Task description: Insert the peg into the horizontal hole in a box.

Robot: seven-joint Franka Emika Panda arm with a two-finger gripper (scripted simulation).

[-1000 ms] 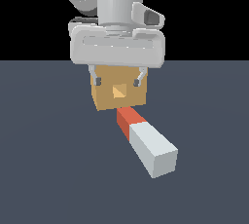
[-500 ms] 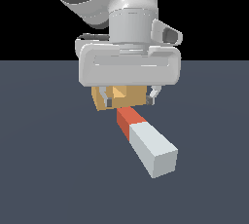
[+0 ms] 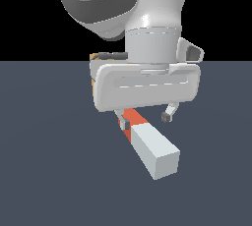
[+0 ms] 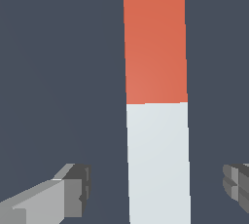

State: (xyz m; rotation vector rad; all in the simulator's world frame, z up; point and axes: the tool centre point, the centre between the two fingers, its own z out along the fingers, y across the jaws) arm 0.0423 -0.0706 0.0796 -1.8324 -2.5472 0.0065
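The peg (image 3: 150, 146) lies flat on the dark floor, its pale grey-white part toward the camera and its red-orange end (image 3: 133, 118) away. My gripper (image 3: 145, 122) is open and low over the peg, one fingertip on each side, near where red meets white. In the wrist view the peg (image 4: 156, 121) runs between the two fingertips (image 4: 73, 191) with gaps on both sides. The tan box (image 3: 92, 72) is almost wholly hidden behind my gripper's body; only a sliver shows. The hole is hidden.
The dark grey-blue floor (image 3: 44, 171) spreads around the peg. The large white arm and gripper body (image 3: 147, 87) fill the upper middle of the exterior view.
My gripper has come toward the camera and down, from above the box to straddling the peg. It now covers the box and the hole. The peg has not moved.
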